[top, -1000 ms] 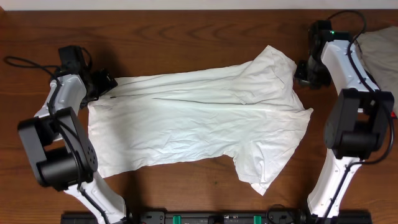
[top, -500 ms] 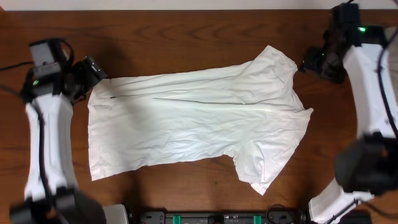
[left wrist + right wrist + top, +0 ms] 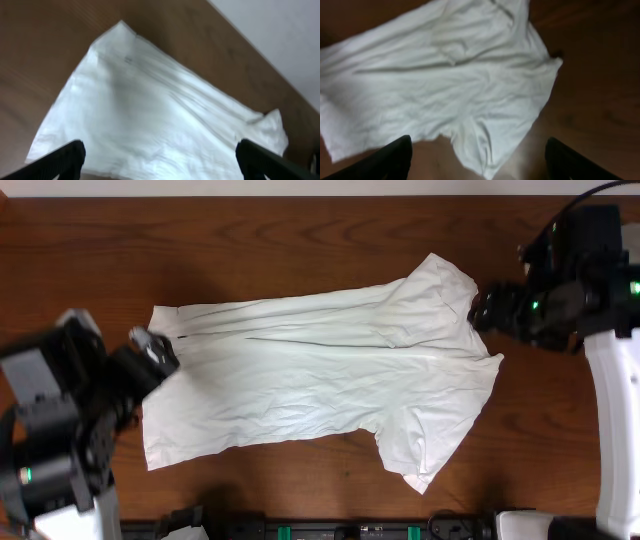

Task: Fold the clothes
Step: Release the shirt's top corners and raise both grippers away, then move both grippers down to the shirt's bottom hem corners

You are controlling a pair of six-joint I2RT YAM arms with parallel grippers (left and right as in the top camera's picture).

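Nearest the rig's base, you have the near sleeve (image 3: pixel 420 455) of the T-shirt (image 3: pixel 320 380) pointing toward the near edge of the table (image 3: pixel 300 230), on the right arm's side. The shirt lies spread flat and wrinkled on the dark wood across the middle of the table, with its hem (image 3: pixel 148 410) toward the left arm and its shoulders toward the right arm.

A little farther out you meet the left gripper (image 3: pixel 152 346), blurred in the overhead view, over the hem's far corner. You cannot tell from above whether it touches the cloth. Its wrist camera settles the fingers (image 3: pixel 65 157): they sit at opposite sides of the frame, spread wide, with only the shirt lying below between them.

Farther still, the right gripper (image 3: pixel 486 310) hangs just beside the shoulder edge, next to the far sleeve (image 3: pixel 445 280). Its jaws are also wide apart (the wrist view shows both dark fingertips at the frame's lower corners, with cloth and bare wood beneath) and they hold nothing. Beyond that, a pale wall strip (image 3: pixel 300 186) runs along the table's far edge.
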